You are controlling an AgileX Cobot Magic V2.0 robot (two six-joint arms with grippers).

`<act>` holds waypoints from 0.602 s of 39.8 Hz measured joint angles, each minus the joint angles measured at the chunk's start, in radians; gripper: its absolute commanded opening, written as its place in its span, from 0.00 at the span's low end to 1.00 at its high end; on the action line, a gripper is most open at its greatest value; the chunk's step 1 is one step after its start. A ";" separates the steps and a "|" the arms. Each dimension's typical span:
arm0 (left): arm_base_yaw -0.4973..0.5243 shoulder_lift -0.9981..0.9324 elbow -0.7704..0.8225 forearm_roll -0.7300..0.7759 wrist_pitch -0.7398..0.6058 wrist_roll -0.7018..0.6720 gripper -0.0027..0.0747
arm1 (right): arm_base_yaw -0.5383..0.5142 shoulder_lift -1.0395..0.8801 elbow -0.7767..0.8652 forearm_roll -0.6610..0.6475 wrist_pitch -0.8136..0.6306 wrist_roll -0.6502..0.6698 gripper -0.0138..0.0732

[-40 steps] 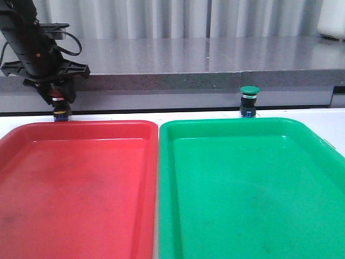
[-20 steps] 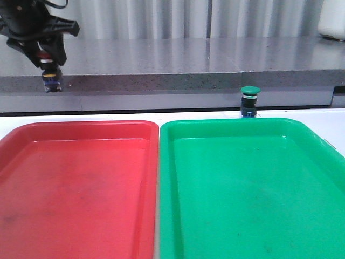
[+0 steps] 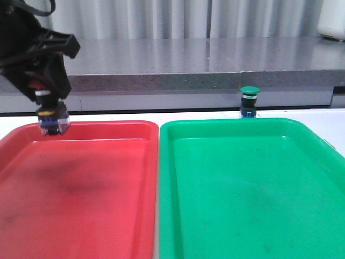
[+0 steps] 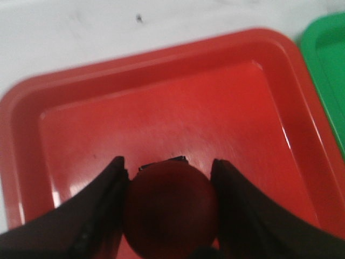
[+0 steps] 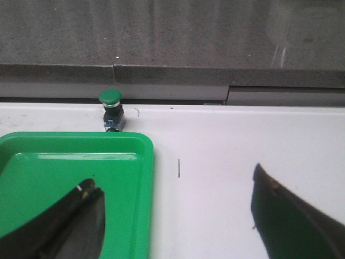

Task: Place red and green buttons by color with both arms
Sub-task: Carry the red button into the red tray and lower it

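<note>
Left gripper point(image 3: 49, 105), upper left of the front view, is clamping the red button point(image 3: 52, 116) between its fingers point(image 4: 97, 210). Button is hanging base-down, clear of the tray floor, over the far-left corner of the red tray point(image 3: 108, 127). Wrist cam is confirming: red cap is sitting pinched btwn both fingers, tray floor showing beyond it. Judgement: the hold is upright so the button can be set down standing on its base; position over the red tray is matching colour to colour, release not yet made.

Green button point(image 3: 249, 101) is standing upright on the white surface point(image 3: 329, 121), upper right of centre in the front view, just behind the far rim of the green tray point(image 3: 232, 125), apparently not touching it. It is not yet sorted.

Right gripper point(image 5: 178, 216) is showing only in its own wrist cam, fingers point(image 5: 75, 216) spread wide, holding nothing, hanging partly over the green tray's corner and well apart from the green button. Judgement: it is idling pending its turn.

Markings: no brand, label or legible writing seen on buttons, trays or arms.
</note>
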 measured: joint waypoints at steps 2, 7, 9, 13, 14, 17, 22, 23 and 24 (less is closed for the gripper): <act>-0.019 -0.004 0.036 -0.007 -0.007 0.000 0.28 | 0.000 0.000 0.000 0.000 0.000 0.000 0.82; -0.053 -0.004 0.129 -0.023 -0.046 0.000 0.28 | 0.000 0.000 0.000 0.000 0.002 0.000 0.82; -0.060 -0.004 0.151 -0.028 -0.065 0.000 0.28 | 0.000 0.000 0.000 0.000 0.002 0.000 0.82; -0.062 -0.004 0.189 -0.040 -0.103 0.000 0.28 | 0.000 0.000 0.000 0.000 0.002 0.000 0.82; -0.062 -0.004 0.194 -0.040 -0.108 0.000 0.28 | 0.000 0.000 0.000 0.000 0.002 0.000 0.82; -0.062 -0.004 0.203 -0.042 -0.120 0.000 0.31 | 0.000 0.000 0.000 0.000 0.002 0.000 0.82; -0.062 -0.008 0.209 -0.046 -0.129 0.000 0.43 | 0.000 0.000 0.000 0.000 0.002 0.000 0.82; -0.062 -0.008 0.209 -0.046 -0.129 0.000 0.46 | 0.000 0.000 0.000 0.000 0.002 0.000 0.82; -0.062 -0.008 0.210 -0.046 -0.129 0.000 0.48 | 0.000 0.000 0.000 0.000 0.002 0.000 0.82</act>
